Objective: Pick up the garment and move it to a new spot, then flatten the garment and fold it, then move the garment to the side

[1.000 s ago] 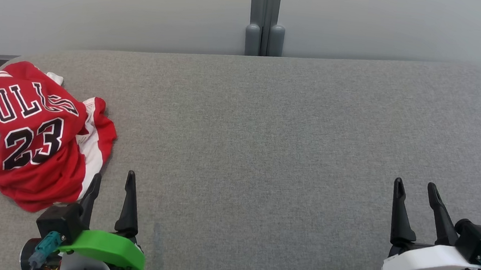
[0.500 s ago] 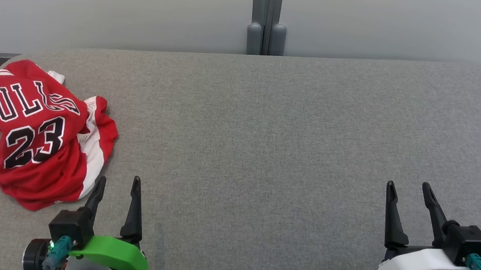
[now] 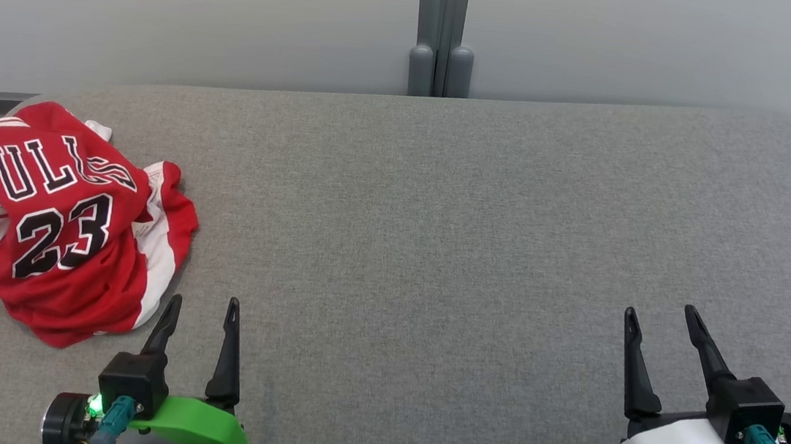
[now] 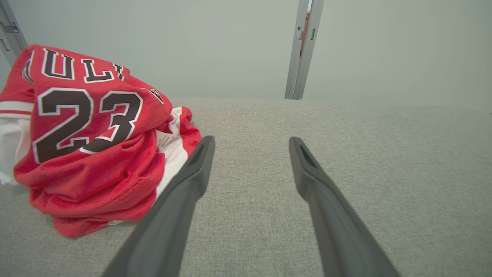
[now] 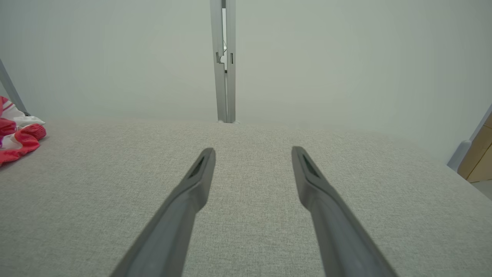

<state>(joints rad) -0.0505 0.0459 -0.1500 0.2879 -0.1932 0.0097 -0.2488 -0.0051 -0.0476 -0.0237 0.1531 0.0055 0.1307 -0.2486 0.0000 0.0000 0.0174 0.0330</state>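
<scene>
Lying crumpled on grey woven-fabric surface (image 3: 440,219): red knit jersey (image 3: 64,231); left tool (image 3: 204,299), right tool (image 3: 659,310) both spread wide, empty.

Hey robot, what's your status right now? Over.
Left tool open, empty, close beside red jersey. Right tool open, empty, far right. Jersey crumpled, left end of grey surface, not gripped. No obstacle seen.
</scene>
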